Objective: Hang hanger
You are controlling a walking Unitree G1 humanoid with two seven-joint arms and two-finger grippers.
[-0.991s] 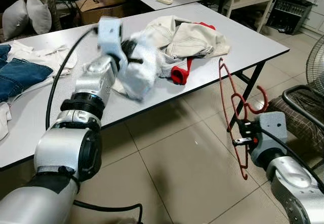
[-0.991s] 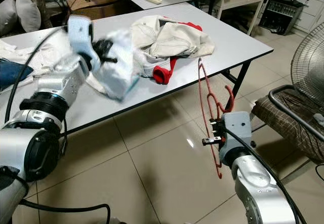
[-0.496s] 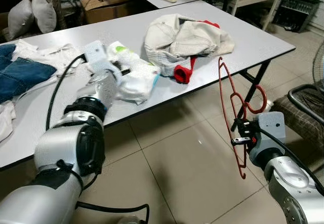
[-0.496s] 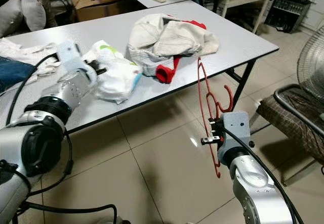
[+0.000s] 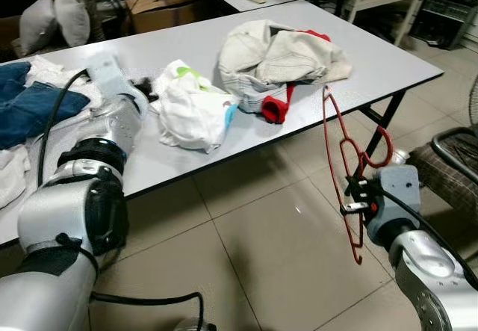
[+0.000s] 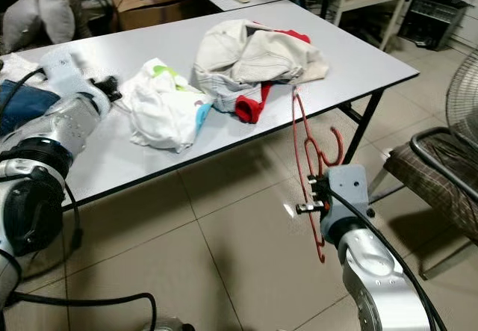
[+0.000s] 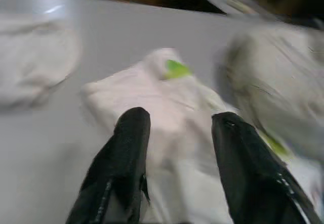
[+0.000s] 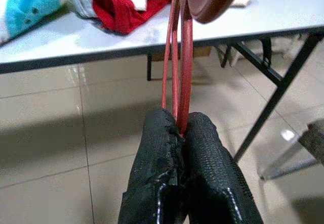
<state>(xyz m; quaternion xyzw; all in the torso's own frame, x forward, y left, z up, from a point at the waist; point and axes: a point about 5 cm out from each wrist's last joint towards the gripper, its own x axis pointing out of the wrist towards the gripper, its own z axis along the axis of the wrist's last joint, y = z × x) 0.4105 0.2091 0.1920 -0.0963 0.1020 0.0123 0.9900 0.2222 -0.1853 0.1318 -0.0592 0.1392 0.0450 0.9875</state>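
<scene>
The right gripper (image 8: 181,133) has its fingers pressed together on the red hanger (image 5: 340,168), which stands upright from between the fingertips, over the floor (image 5: 261,249) just off the table (image 5: 388,58) edge. The left gripper (image 7: 177,133) (blurred in its wrist view) has its fingers spread over the table; just beyond the tips lies a white cloth (image 5: 193,110), with a beige heap (image 5: 280,54) beyond that.
</scene>
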